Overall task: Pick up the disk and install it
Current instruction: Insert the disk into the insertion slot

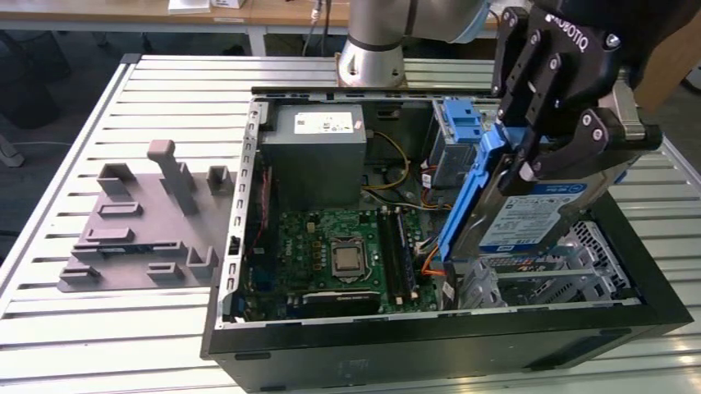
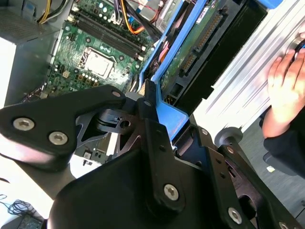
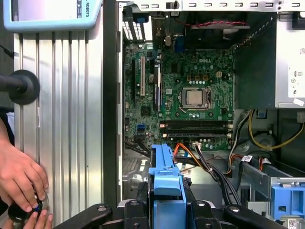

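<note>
Now we see the black metal gripper squeezed tight on the flat silver hard disk, which sits in a blue plastic frame. The disk hangs tilted, one end down, over the open black computer box, on the exterior view's right. Just under it is a silver metal cage. A flat green circuit board lies inside the box. A grey plastic stand with slots sits on the ribbed metal table, on the exterior view's left. In the first wrist view, we see a person's hand by the table's edge.
</note>
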Available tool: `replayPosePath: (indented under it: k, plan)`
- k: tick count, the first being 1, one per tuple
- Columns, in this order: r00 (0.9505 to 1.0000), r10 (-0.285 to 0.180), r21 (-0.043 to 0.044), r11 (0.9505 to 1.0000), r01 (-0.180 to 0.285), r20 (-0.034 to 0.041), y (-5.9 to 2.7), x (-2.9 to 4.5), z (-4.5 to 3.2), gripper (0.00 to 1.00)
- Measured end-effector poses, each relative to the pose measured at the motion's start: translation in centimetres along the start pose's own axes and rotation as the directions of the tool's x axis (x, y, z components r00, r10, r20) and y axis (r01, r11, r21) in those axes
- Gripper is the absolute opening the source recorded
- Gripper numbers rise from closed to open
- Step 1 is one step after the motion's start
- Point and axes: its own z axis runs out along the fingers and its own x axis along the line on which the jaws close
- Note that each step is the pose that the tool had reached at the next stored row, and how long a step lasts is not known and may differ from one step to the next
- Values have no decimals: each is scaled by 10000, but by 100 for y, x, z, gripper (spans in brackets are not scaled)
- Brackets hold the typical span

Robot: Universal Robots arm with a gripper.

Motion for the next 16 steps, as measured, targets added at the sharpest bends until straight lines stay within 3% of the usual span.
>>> replayPosePath:
  k: [16]
  plan:
    - [10000,-1,-4,10000,1,1,-253,-4,37,36]
